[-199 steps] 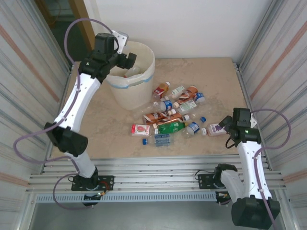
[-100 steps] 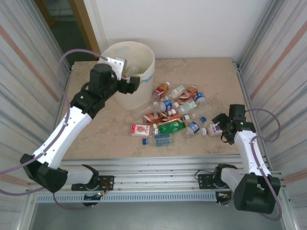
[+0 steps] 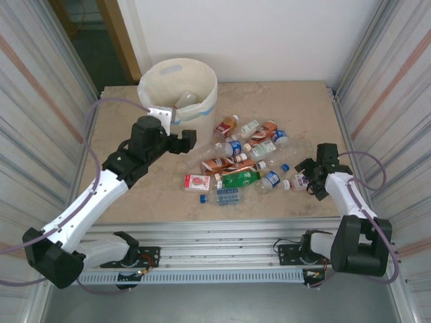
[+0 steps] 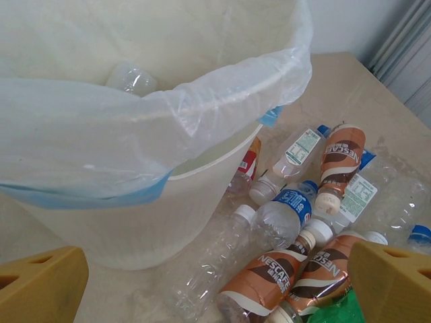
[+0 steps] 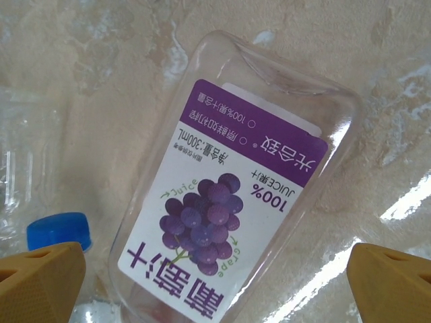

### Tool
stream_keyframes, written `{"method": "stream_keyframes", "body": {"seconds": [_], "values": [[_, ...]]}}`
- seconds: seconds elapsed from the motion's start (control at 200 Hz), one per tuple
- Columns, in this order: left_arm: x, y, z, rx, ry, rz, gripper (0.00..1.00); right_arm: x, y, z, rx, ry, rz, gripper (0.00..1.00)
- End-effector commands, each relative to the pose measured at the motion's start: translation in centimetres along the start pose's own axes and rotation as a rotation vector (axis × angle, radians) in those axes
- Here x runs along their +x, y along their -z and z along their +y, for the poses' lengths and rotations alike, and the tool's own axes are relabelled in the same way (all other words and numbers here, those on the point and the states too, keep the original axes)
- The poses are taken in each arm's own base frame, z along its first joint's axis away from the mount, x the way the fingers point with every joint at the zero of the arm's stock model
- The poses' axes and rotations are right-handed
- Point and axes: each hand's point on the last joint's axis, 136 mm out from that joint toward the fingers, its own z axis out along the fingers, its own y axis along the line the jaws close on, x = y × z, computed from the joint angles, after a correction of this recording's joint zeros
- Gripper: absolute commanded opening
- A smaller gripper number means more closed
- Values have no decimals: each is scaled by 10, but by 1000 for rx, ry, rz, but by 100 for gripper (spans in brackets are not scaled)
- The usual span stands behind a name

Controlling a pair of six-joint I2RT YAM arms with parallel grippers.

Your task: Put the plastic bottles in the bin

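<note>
Right claw (image 3: 308, 176): spread wide, empty, fingers either side of the grape juice bottle (image 5: 229, 202) lying on the tabletop (image 3: 303, 114); I judge it set for a pinch. Left claw (image 3: 183, 142): released, empty, between bin (image 3: 202, 101) and bottle heap (image 3: 236, 165). One clear bottle (image 4: 131, 77) lies binned.

You've got cream-white bin (image 3: 210, 91), blue band, far left. Near it, brown swirl-label bottles (image 4: 266, 276). At right, clear bottle (image 5: 229, 202): purple label, grape picture.

The clear bottle (image 5: 229, 202) is labelled "100% JUICE" and "Grape"; the brown bottles (image 4: 264, 274) read "NESCAFÉ"
</note>
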Motion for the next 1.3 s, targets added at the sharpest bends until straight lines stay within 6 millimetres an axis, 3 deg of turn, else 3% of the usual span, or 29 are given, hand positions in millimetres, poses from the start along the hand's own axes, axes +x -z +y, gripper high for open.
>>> {"method": "stream_keyframes", "body": {"seconds": [0.0,0.381,0.766,1.072,1.297], "values": [[-12,9,0,4,43,-64,99,-9,-4,9,-6,-17,-22,98],[-6,12,5,-15,63,-66,99,-18,-24,14,31,-13,-23,100],[-3,10,5,-15,68,-58,99,-12,-46,9,77,-8,24,95],[-1,7,6,-19,70,-48,99,-8,-54,5,98,-11,41,84],[-2,8,6,-26,66,-51,99,-16,-46,10,77,-23,22,74]]}}
